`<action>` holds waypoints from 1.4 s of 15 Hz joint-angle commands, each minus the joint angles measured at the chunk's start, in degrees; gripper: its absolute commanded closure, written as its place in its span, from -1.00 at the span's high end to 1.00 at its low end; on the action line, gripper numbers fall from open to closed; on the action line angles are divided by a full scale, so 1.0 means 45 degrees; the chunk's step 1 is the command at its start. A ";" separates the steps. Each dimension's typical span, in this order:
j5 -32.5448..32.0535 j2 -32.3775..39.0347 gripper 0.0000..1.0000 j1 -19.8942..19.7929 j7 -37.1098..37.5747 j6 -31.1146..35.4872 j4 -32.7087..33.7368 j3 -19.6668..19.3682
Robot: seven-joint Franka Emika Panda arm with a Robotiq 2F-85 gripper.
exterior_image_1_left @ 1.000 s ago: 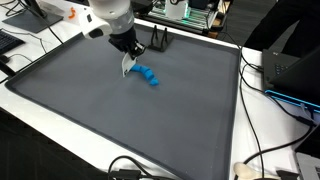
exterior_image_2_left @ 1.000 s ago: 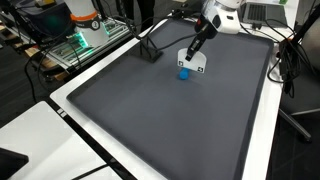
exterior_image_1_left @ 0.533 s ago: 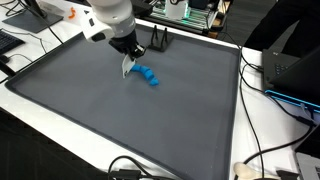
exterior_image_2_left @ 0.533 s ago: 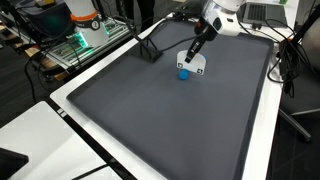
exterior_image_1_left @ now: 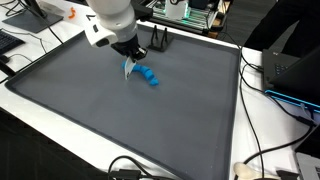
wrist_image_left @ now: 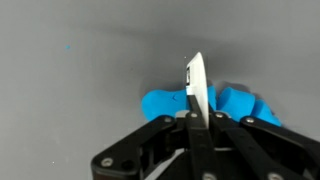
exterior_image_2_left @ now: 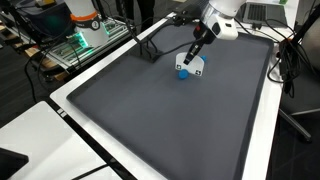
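My gripper [exterior_image_1_left: 131, 54] is shut on a thin white flat piece [exterior_image_1_left: 127, 68] and holds it just above the dark grey mat [exterior_image_1_left: 120, 120]. A blue crumpled object [exterior_image_1_left: 149, 77] lies on the mat right beside the piece's lower edge. In the wrist view the white piece [wrist_image_left: 194, 85] stands edge-on between the black fingers [wrist_image_left: 195, 122], with the blue object [wrist_image_left: 160, 103] behind it on both sides. In an exterior view the gripper [exterior_image_2_left: 194, 53] holds the white piece [exterior_image_2_left: 198, 66] next to the blue object [exterior_image_2_left: 183, 72].
The mat lies on a white table [exterior_image_1_left: 270, 130]. A black stand [exterior_image_2_left: 150, 52] rises at the mat's far edge. Cables [exterior_image_1_left: 262, 150], electronics [exterior_image_2_left: 80, 45] and a laptop [exterior_image_1_left: 295, 75] surround the table.
The gripper has moved down and turned a little with the white piece, which now looks narrower in an exterior view. The blue object has not moved.
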 commanded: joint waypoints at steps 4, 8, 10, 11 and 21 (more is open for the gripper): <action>-0.0011 0.0378 -0.98 -0.0128 -0.0416 -0.0314 -0.0219 0.0072; 0.0111 0.0205 -0.98 -0.0219 -0.0581 -0.0418 -0.0543 0.0099; 0.0160 0.0087 -0.98 -0.0255 -0.0664 -0.0414 -0.0701 0.0116; 0.0199 0.0012 -0.98 -0.0280 -0.0700 -0.0437 -0.0781 0.0128; 0.0448 -0.0703 -0.98 -0.0450 -0.0709 -0.0464 -0.1525 0.0178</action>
